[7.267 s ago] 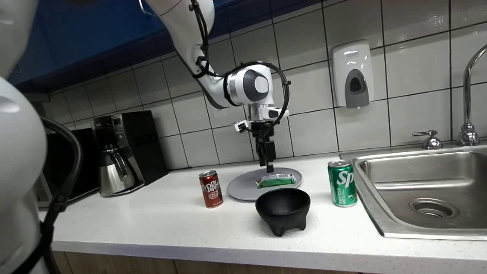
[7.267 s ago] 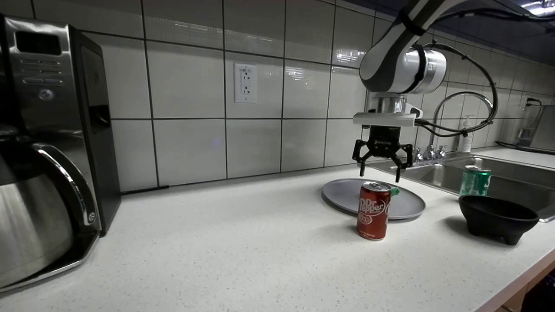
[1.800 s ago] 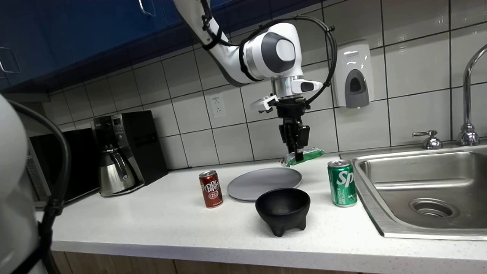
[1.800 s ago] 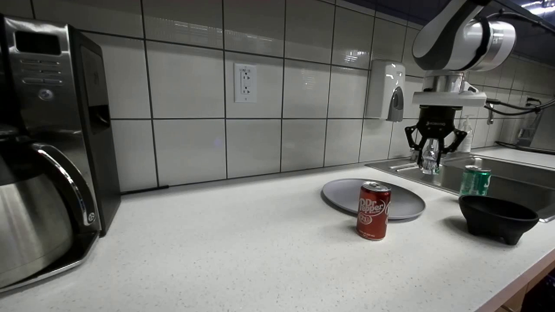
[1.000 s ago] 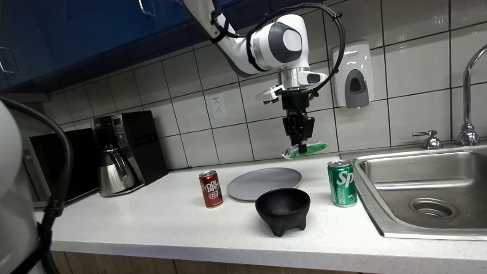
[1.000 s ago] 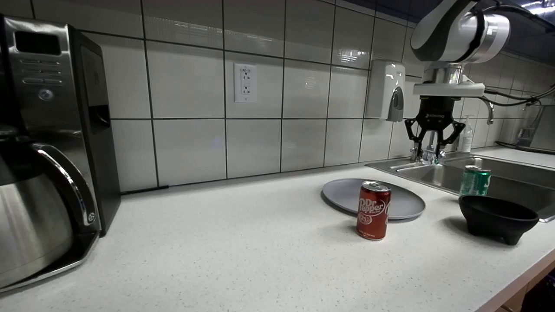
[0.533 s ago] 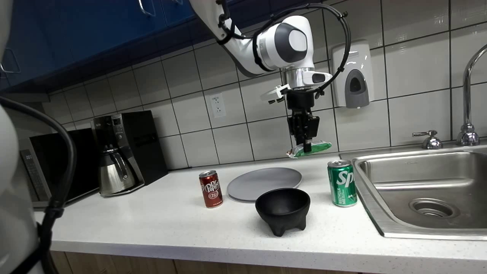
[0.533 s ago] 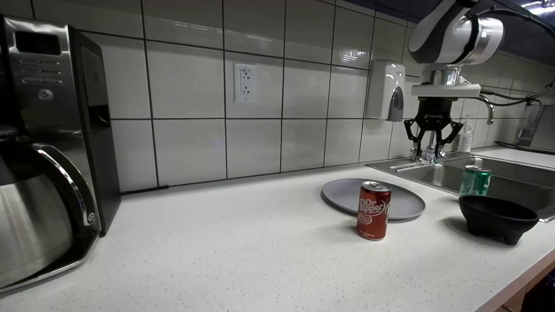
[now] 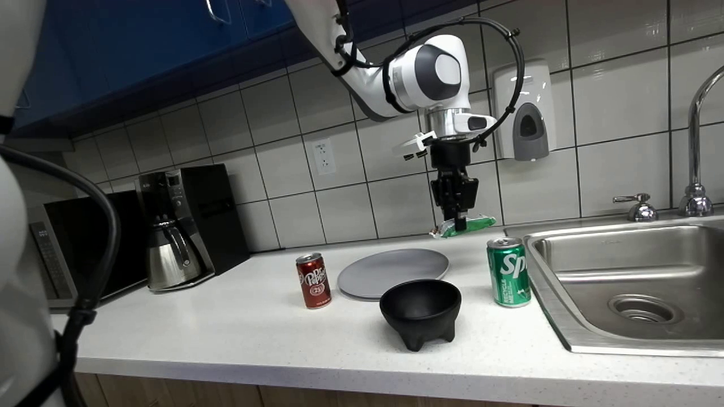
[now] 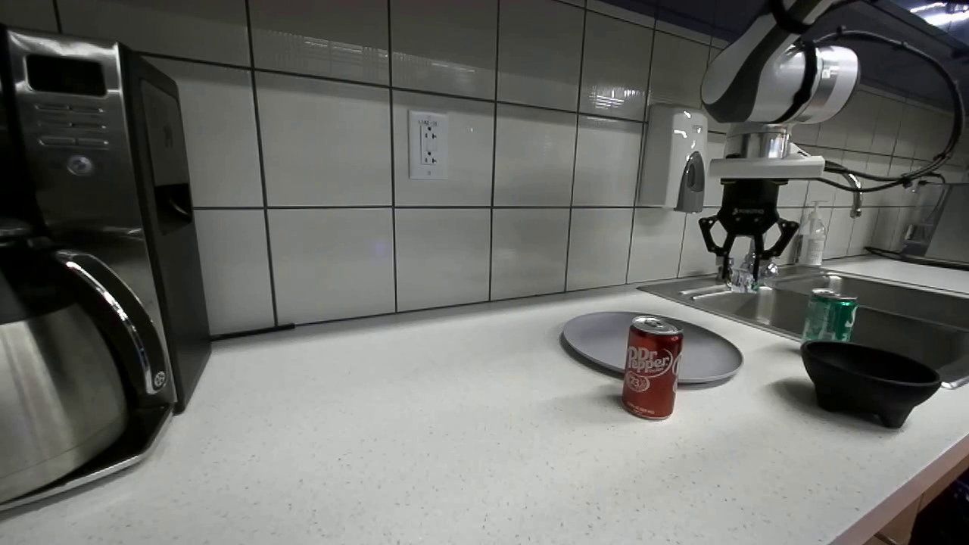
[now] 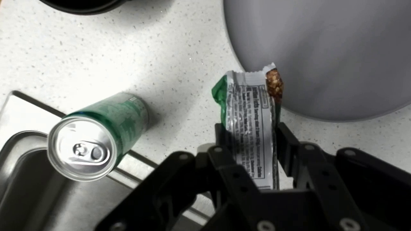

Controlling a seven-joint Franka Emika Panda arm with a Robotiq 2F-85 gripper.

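My gripper (image 11: 250, 130) is shut on a wrapped snack bar (image 11: 249, 106), pads against its two long sides. The wrapper is green and white with printed text. In an exterior view the bar (image 9: 481, 223) hangs level above the counter, between the round grey plate (image 9: 390, 271) and the green Sprite can (image 9: 509, 277). In the wrist view the bar's far end overlaps the edge of the plate (image 11: 321, 64), and the can (image 11: 125, 118) stands to the left. From another side, the gripper (image 10: 739, 281) appears beyond the plate, with the bar mostly hidden by glare and the faucet behind.
A red Dr Pepper can (image 9: 314, 282) stands beside the plate. The black footed bowl (image 9: 420, 314) sits nearer the counter's front edge. A steel sink (image 9: 548, 299) borders the Sprite can. Tiled wall, soap dispenser (image 9: 526, 113) and coffee maker (image 9: 198, 220) stand behind.
Several seconds ago the bar lay on the plate under the open gripper; it is now gripped and off the plate. Over the last half second gripper and bar have sunk slightly, shifting toward the sink.
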